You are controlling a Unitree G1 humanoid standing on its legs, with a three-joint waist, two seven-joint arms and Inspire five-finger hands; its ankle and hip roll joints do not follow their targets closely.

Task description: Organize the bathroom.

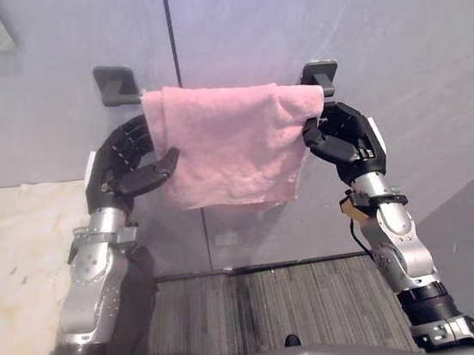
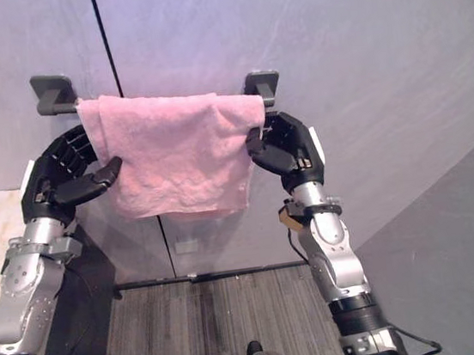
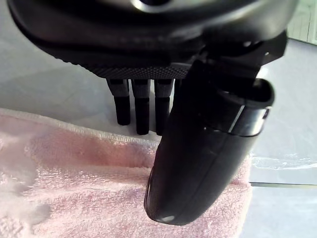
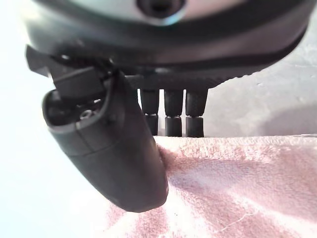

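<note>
Grey wall panels with a dark vertical seam behind; striped carpet below. Pink towel draped over a dark wall-mounted rail, long axis horizontal along the rail, folded halves hanging down. Both arms raised, palms facing inward. Left hand is open at the towel's left edge, fingers behind, thumb in front. Right hand pinches the right edge, thumb also in front.
</note>
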